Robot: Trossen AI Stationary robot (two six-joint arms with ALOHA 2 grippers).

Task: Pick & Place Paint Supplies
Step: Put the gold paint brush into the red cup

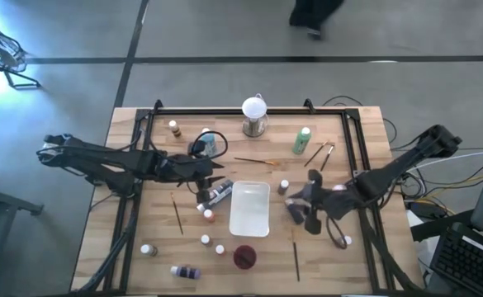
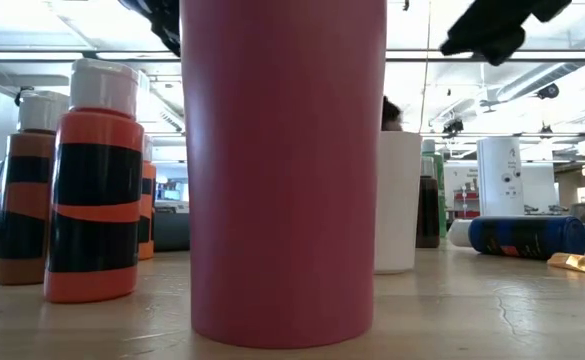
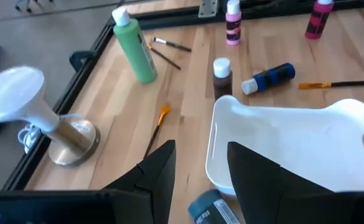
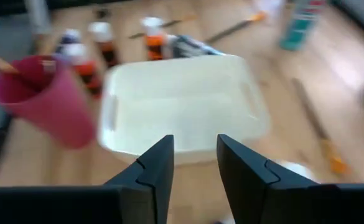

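Left gripper (image 1: 214,183): fingers parted, nothing held, positioned left of centre beside the white tray (image 1: 250,209).
Right gripper (image 1: 300,206): fingers parted, empty, positioned right of the tray.

White rectangular tray (image 1: 250,209) lies flat at the centre of the wooden desk (image 1: 352,264), empty. Dark red cup (image 1: 244,257) stands upright just beside the tray's near end. White globe on a metal base (image 1: 254,116) stands upright near the far edge. A person (image 1: 313,15) stands on the floor beyond the desk
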